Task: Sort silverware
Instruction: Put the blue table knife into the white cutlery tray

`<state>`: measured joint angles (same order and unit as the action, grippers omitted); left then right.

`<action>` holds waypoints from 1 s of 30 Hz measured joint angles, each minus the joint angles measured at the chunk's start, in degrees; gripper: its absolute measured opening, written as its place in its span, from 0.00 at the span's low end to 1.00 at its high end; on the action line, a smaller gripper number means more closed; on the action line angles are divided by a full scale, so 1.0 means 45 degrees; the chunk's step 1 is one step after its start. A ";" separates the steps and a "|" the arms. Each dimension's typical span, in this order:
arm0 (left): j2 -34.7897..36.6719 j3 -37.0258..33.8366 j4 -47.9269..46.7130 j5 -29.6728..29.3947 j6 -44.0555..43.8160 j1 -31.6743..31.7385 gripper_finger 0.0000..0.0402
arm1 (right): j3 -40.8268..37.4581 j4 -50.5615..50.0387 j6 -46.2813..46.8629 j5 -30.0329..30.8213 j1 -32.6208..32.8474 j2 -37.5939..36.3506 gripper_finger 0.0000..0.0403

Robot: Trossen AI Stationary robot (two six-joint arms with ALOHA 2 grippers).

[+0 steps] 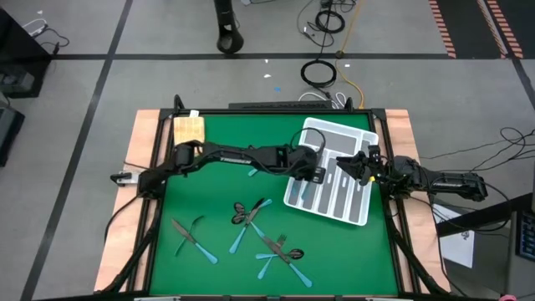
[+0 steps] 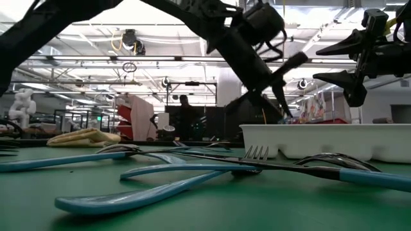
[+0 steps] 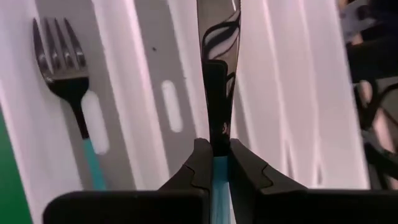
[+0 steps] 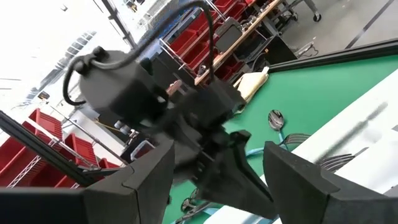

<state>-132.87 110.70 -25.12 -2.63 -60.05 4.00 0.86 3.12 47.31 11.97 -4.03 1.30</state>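
A white divided tray stands on the green mat's right half, with some silverware in its slots; a fork lies in one of them. My left gripper reaches in from the left and is over the tray's left side, shut on a knife with a dark blade and a light-blue handle. My right gripper hovers open and empty over the tray's right side, facing the left gripper. Several more blue-handled pieces lie loose on the mat. My left gripper pinches the knife between its two fingers where the blue handle meets the dark blade. The blade points ahead, in line with the fingers, over a tray slot. The fingers slant down toward the tray. I cannot tell whether the blade touches the tray.
A folded tan cloth lies at the mat's far left corner. Loose pieces lie on the mat at the near left, the near middle and just left of the tray. People and shelves show in the room beyond.
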 joint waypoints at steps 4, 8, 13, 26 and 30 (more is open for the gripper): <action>-0.0082 0.0100 -0.0252 -0.0173 -0.0114 0.0001 0.07 | -0.0004 0.0004 -0.0084 0.0000 -0.0001 0.0000 0.57; -0.0108 0.0110 -0.0263 -0.0159 -0.0124 -0.0030 0.07 | -0.0003 0.0004 -0.0092 -0.0004 0.0000 0.0005 0.57; -0.0108 0.0110 -0.0322 -0.0153 -0.0233 -0.0096 0.13 | 0.0001 0.0004 -0.0131 -0.0005 0.0001 0.0000 0.57; -0.0108 0.0110 0.0149 0.0182 0.0655 -0.0196 0.15 | 0.0001 0.0009 -0.0141 -0.0019 0.0003 0.0005 0.57; -0.0108 0.0110 0.0052 0.0342 0.1359 -0.0191 0.16 | -0.0003 0.0009 -0.0245 -0.0019 0.0000 0.0004 0.57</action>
<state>-133.36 111.20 -24.88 -1.10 -53.94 3.14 0.85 3.16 46.21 11.88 -4.03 1.32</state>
